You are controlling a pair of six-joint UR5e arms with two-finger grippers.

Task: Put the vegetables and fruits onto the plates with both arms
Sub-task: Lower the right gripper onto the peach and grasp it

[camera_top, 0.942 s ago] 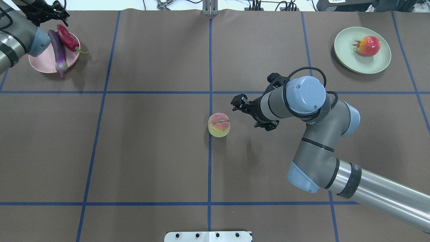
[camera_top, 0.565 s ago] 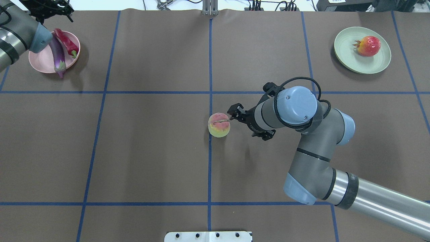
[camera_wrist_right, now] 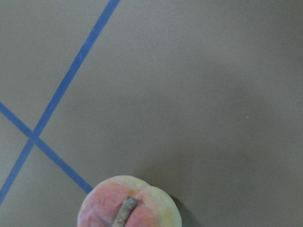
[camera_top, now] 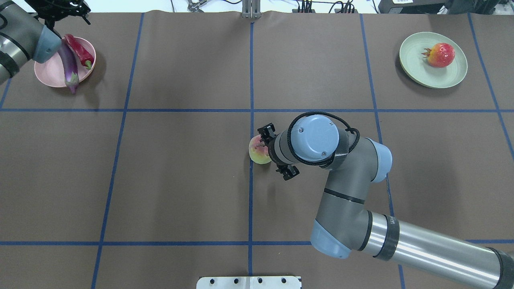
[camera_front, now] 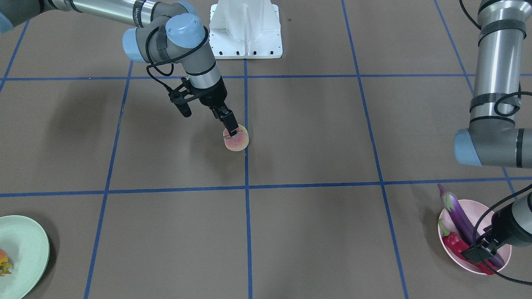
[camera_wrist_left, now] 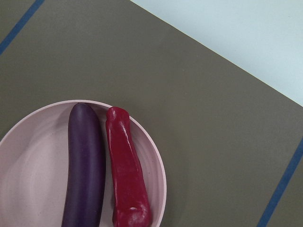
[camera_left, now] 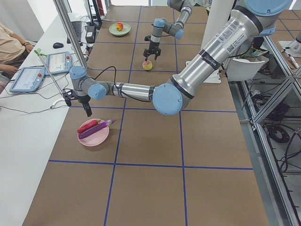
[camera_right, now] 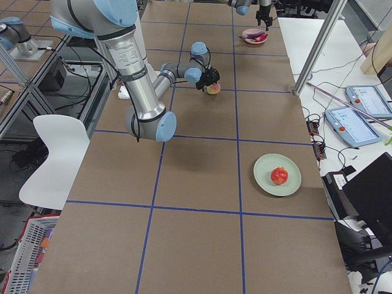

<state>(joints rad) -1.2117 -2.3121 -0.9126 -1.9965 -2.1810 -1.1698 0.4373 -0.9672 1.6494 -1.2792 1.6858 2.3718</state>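
The peach [camera_top: 257, 155] sits on the table's centre line, also in the front view [camera_front: 237, 143] and right wrist view [camera_wrist_right: 128, 208]. My right gripper [camera_top: 266, 138] is open directly over it, fingertips at its top [camera_front: 232, 132]. The purple eggplant [camera_top: 69, 62] and the red chili [camera_top: 78, 49] lie side by side on the pink plate [camera_top: 50, 74], as in the left wrist view [camera_wrist_left: 85, 165]. My left gripper [camera_top: 64, 8] is open and empty, hovering above that plate [camera_front: 484, 207]. The pomegranate-like fruit [camera_top: 441, 55] rests on the green plate [camera_top: 417, 70] at the far right.
Blue tape lines divide the brown table into squares. The white robot base [camera_front: 245, 29] stands at the near middle edge. A metal pole and operator tablets [camera_left: 28, 77] stand beyond the table's far side, close to the pink plate.
My right gripper moved left and down from beside the peach to over it. The chili, first hanging over the rim, now lies inside the pink plate; my left gripper pulled back from it.
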